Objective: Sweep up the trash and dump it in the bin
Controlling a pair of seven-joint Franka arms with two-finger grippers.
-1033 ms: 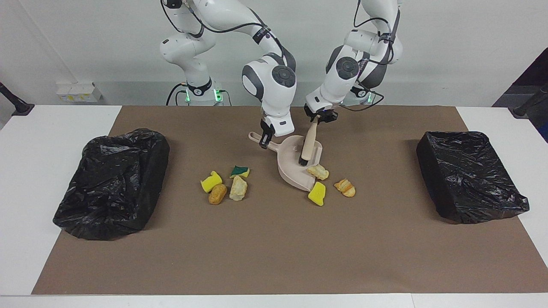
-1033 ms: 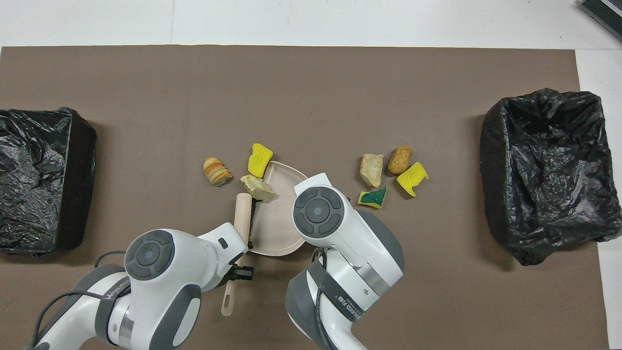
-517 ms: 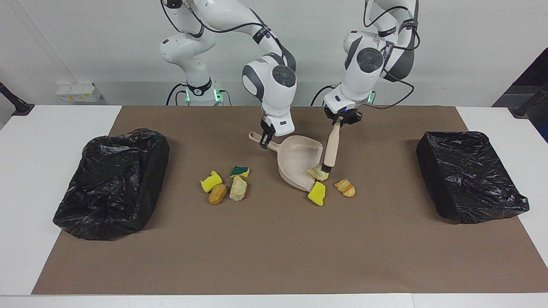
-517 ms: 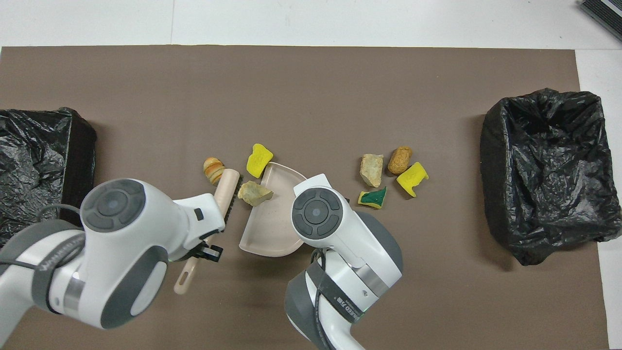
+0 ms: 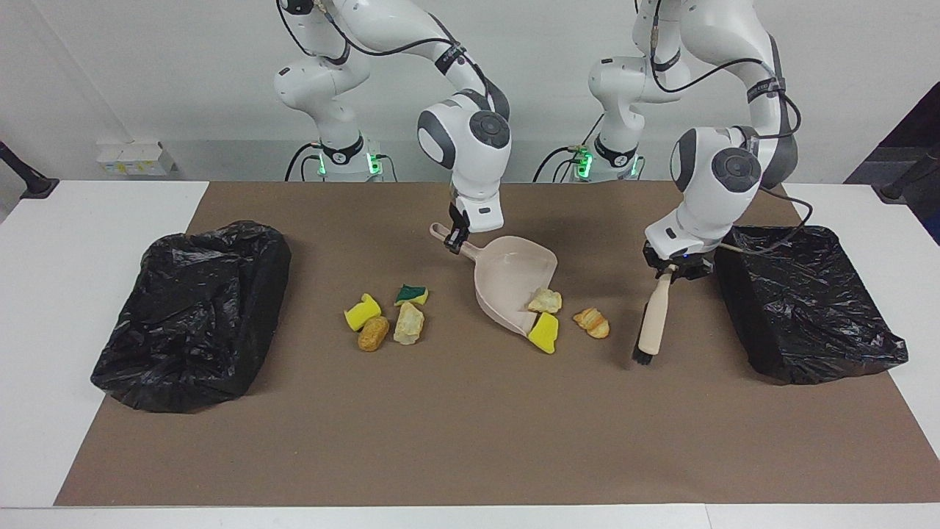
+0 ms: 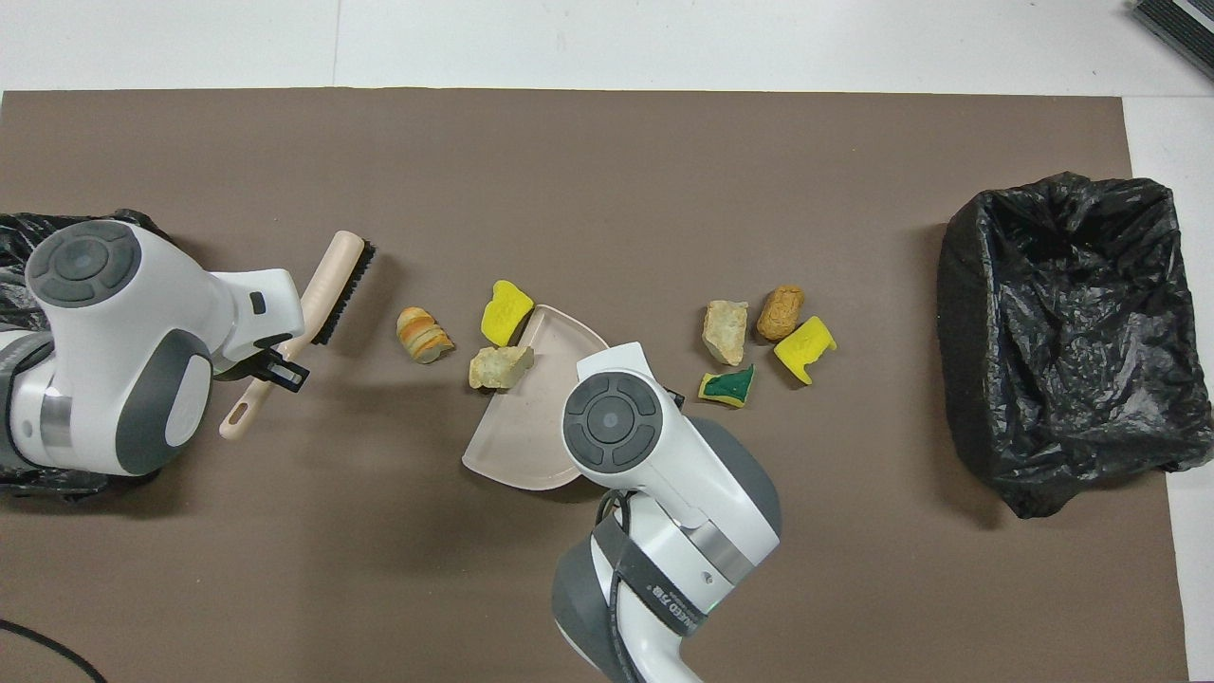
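My right gripper (image 5: 455,239) is shut on the handle of the beige dustpan (image 5: 510,283), whose lip rests on the mat. A tan bread lump (image 5: 545,300) sits at the lip, with a yellow sponge piece (image 5: 544,332) and a golden lump (image 5: 592,322) just outside it. Toward the right arm's end lie a green-and-yellow sponge (image 5: 411,294), a pale lump (image 5: 408,323), a brown lump (image 5: 373,333) and a yellow sponge (image 5: 362,312). My left gripper (image 5: 670,270) is shut on the beige brush (image 5: 653,316), bristles down beside the bin (image 5: 804,301) at the left arm's end.
A second black-bagged bin (image 5: 192,312) stands at the right arm's end of the brown mat (image 5: 470,441). In the overhead view the right arm's wrist (image 6: 612,422) covers the dustpan's handle, and the left arm hides most of the bin beside it.
The left arm has swung the brush out of the dustpan and away toward the left arm's end bin. The dustpan has turned slightly; the tan lump stays at its lip.
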